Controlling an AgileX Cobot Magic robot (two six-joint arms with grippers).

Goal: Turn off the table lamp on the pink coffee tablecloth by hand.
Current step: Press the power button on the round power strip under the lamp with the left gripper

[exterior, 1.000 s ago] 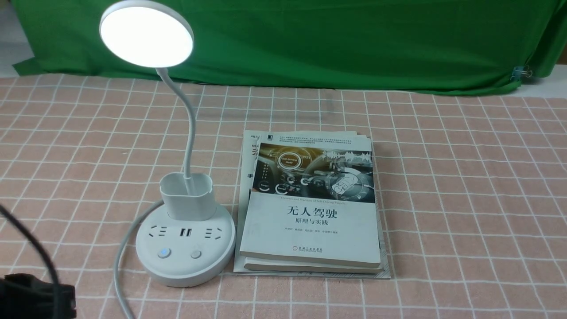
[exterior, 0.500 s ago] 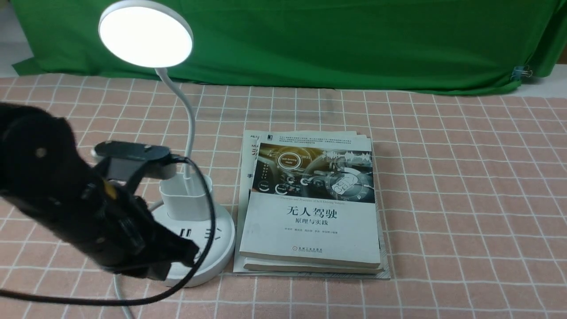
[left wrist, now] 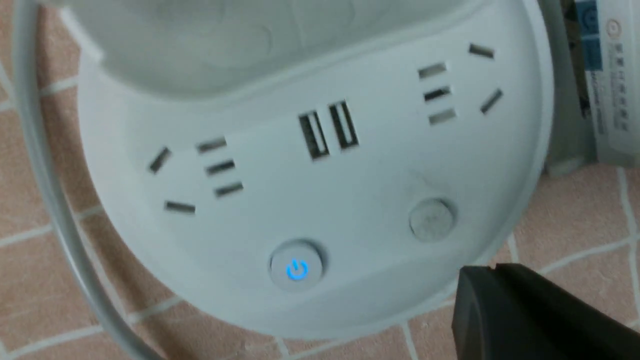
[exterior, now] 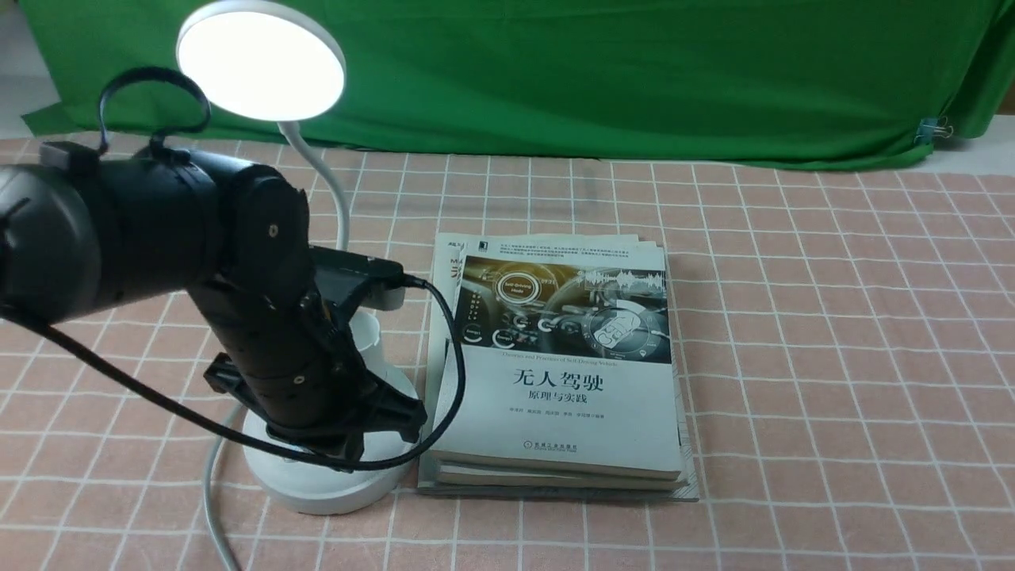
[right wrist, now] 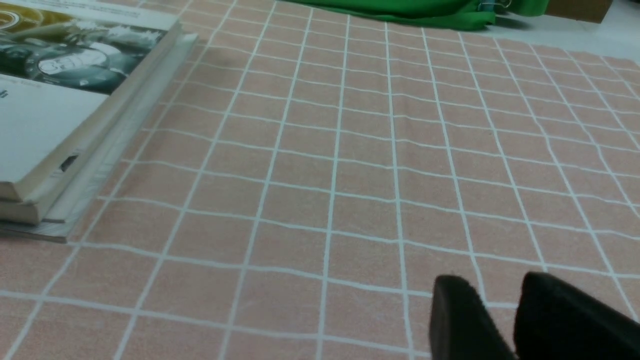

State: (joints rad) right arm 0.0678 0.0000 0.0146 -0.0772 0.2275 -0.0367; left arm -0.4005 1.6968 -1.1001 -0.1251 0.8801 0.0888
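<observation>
Lamp (exterior: 260, 62) glows — left tool (exterior: 349, 428) over its base (left wrist: 350, 200), closed.

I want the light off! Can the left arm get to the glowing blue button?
Probably yes. The left end effector hangs right at the lamp base's edge, a short way from the blue button, and nothing lies between them. The books sit off to the side.

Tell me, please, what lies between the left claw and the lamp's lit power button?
Nothing but bare lamp base separates the left claw from the power button, as the left wrist view shows.
</observation>
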